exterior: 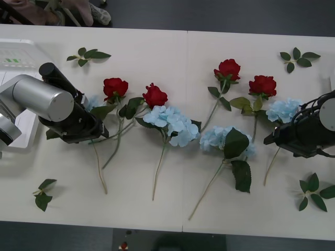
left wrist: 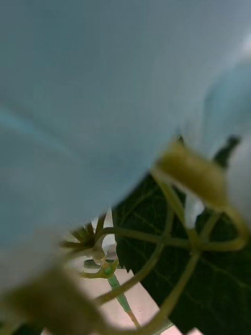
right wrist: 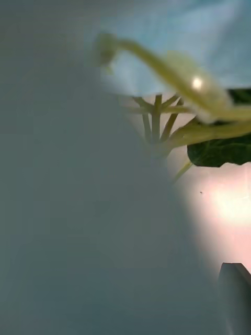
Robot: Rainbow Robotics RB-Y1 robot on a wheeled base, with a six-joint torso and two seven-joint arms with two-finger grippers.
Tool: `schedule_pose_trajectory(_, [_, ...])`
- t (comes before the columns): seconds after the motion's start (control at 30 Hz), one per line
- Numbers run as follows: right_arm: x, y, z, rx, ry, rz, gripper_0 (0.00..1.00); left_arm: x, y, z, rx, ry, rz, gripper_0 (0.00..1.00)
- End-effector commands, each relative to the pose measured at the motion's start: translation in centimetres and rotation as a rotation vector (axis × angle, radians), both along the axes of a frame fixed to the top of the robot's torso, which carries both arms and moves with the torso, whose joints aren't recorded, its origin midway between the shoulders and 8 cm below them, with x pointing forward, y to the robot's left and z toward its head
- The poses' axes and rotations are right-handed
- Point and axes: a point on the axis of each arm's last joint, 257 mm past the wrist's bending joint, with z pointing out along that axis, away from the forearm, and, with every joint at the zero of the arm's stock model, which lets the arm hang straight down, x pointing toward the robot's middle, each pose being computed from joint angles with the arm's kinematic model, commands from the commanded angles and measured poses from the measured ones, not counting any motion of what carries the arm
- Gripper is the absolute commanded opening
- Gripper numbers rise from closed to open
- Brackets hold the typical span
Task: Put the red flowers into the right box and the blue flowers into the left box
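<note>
— Arms? 
— Left gripper (exterior: 89, 130) is down on the leftmost blue flower (exterior: 92, 101); right gripper (exterior: 285, 137) is beside the rightmost blue flower (exterior: 283, 110). Claw states: left cannot tell, right open.
— Boxes? 
— Left box (exterior: 18, 55) sits far left; red flowers (exterior: 115, 87) lie along the table (exterior: 157, 47).

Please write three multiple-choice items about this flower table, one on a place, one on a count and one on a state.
1. Where does the left box stand?
A. At the table's far left, beyond the left arm
B. Between the two middle blue flowers
C. At the table's near right corner

2. How many red flowers lie on the table?
A. Two
B. Four
C. Six

3. Where are the flowers now?
A. All in the boxes
B. Half sorted
C. All on the table

Key: 1 A, the white slotted tray sits at the far left edge. 2 B, four red blooms lie in a row across the table. 3 C, every red flower and blue flower lies on the table top.
</note>
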Motion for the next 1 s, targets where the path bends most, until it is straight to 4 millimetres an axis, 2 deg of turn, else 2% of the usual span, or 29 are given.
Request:
schedule_pose_trajectory(0.03, [0.0,0.5,0.0,0.009,-0.009,-0.035,1.00,2.1,-1.5,1.7,-0.017,-0.033,-0.004,1.00])
schedule_pose_trajectory(0.3, [0.1,0.5,-0.8,-0.002,-0.021,-0.040,1.00,2.2,-1.8,1.5,-0.020,-0.029,0.001,1.00])
schedule_pose_trajectory(0.33, [0.1,0.5,-0.8,-0.003,-0.021,-0.040,1.00,2.2,-1.7,1.5,-0.018,-0.029,0.002,0.93])
schedule_pose_trajectory(0.4, [0.0,0.5,-0.9,-0.007,-0.019,-0.040,1.00,2.2,-1.7,1.5,-0.018,-0.029,0.002,0.54])
schedule_pose_trajectory(0.43, [0.1,0.6,-1.0,-0.006,-0.021,-0.040,1.00,2.2,-1.6,1.5,-0.017,-0.030,0.002,0.28])
schedule_pose_trajectory(0.5, [0.1,0.5,-1.0,-0.011,-0.020,-0.040,0.98,2.2,-1.6,1.5,-0.015,-0.030,0.003,0.14])
schedule_pose_trajectory(0.53, [0.1,0.5,-1.0,-0.011,-0.023,-0.041,0.94,2.2,-1.6,1.4,-0.015,-0.030,0.002,0.13])
schedule_pose_trajectory(0.6, [0.1,0.5,-1.1,-0.015,-0.022,-0.041,0.80,2.3,-1.5,1.5,-0.011,-0.032,0.002,0.10])
schedule_pose_trajectory(0.67, [0.0,0.5,-1.3,-0.020,-0.022,-0.041,0.55,2.3,-1.3,1.4,-0.008,-0.032,0.003,0.07])
schedule_pose_trajectory(0.7, [0.1,0.5,-1.2,-0.020,-0.024,-0.041,0.49,2.2,-1.3,1.4,-0.008,-0.031,0.004,0.06])
schedule_pose_trajectory(0.77, [0.1,0.5,-1.4,-0.025,-0.023,-0.041,0.24,2.3,-1.2,1.4,-0.003,-0.033,0.002,0.03])
schedule_pose_trajectory(0.87, [0.1,0.5,-1.4,-0.027,-0.024,-0.042,0.09,2.4,-1.0,1.4,0.001,-0.037,0.005,0.00])
schedule_pose_trajectory(0.97, [0.1,0.5,-1.4,-0.033,-0.024,-0.039,0.00,2.5,-0.6,1.5,0.011,-0.042,0.004,0.00])
schedule_pose_trajectory(1.0, [0.1,0.5,-1.4,-0.033,-0.025,-0.039,0.00,2.5,-0.6,1.6,0.012,-0.043,0.005,0.00])
